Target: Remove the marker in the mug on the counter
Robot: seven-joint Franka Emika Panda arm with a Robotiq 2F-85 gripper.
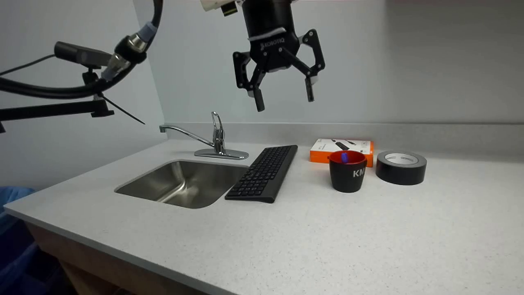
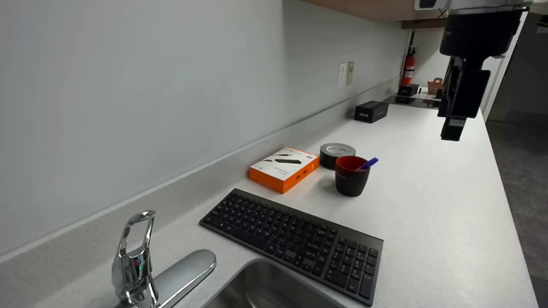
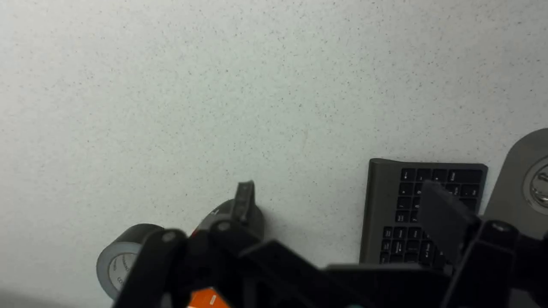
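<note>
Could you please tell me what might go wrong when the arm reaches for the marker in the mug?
Only part of the marker sticks out of the mug, so the open end effector might knock the mug over. The tape roll and orange-and-white box sit close by and could be bumped. The wrist view shows no marker, so aim may suffer.

Over mug [image 1: 346, 179]: free air, marker [image 2: 368, 164] jutting out | toward wall [image 1: 348, 82]: box [image 2: 286, 166] | sides: keyboard [image 2: 295, 246] apart, tape roll [image 1: 401, 172] near | outer desk [image 1: 348, 241]: free
</note>
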